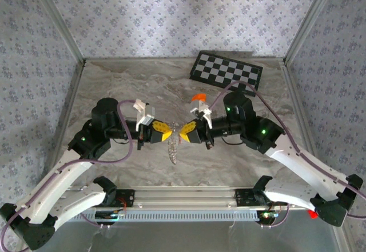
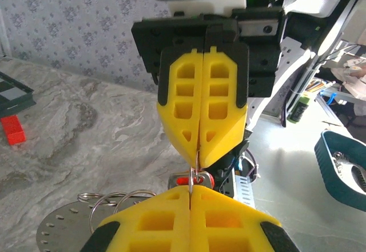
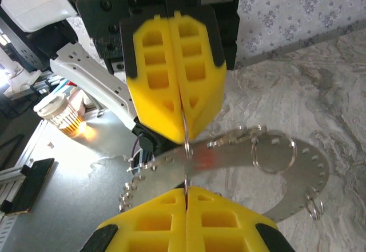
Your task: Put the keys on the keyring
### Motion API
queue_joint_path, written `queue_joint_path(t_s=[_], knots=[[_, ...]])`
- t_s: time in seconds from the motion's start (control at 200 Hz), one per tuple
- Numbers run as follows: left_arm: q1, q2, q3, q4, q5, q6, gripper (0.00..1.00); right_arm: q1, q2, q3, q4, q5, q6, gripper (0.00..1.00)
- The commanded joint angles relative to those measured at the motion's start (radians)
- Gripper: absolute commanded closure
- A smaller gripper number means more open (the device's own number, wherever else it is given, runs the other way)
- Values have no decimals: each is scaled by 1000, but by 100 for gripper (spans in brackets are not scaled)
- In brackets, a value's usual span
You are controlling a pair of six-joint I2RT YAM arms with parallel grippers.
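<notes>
Marble-patterned tabletop (image 1: 143, 80), with floral-papered walls on three sides. I report from the near edge outward.

Both arms meet above mid-table, tip to tip.
- **Left gripper (image 1: 163, 128):** yellow fingers pressed fully together.
- **Right gripper (image 1: 187, 130):** likewise closed, with no gap at the seam.

Each wrist view shows a thin wire strand running from one closed seam toward the other. I judge the right claw to be pinching the red-headed key and the left claw a loop of the silvery, toothed-edged metal keyring (image 3: 246, 169). Its punched plate and small split rings hang below the tips.

The tiny red-headed key with a short silvery part (image 2: 185, 180) sits right at the junction, just under the right gripper's tips. It is touching or all but touching the wire. I cannot tell whether it is threaded on.

Assessment: the ring is held by the left claw and the key, held by the right, is at the ring. Threading is unconfirmed and release is outstanding.

Farther off lie a small orange curved piece (image 1: 198, 96) and, at the far wall, a black-and-white checkered board (image 1: 227, 72).
</notes>
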Motion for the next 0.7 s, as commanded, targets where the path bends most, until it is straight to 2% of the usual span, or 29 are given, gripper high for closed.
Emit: queue_joint_path(t_s=[0.0, 0.135, 0.26, 0.395, 0.49, 0.695], knots=[[-8, 18, 21, 29, 67, 37, 100, -7, -73, -60, 60, 26, 42, 100], [-1, 39, 43, -40, 95, 90, 100, -5, -142, -110, 107, 51, 59, 100], [12, 43, 53, -44, 129, 94, 100, -5, -140, -107, 79, 91, 48, 100], [11, 74, 90, -70, 171, 98, 100, 1, -154, -148, 194, 120, 123, 100], [14, 90, 109, -81, 183, 107, 100, 3, -165, -157, 206, 146, 135, 100], [16, 121, 134, -60, 210, 90, 100, 7, -153, -171, 251, 95, 165, 100]])
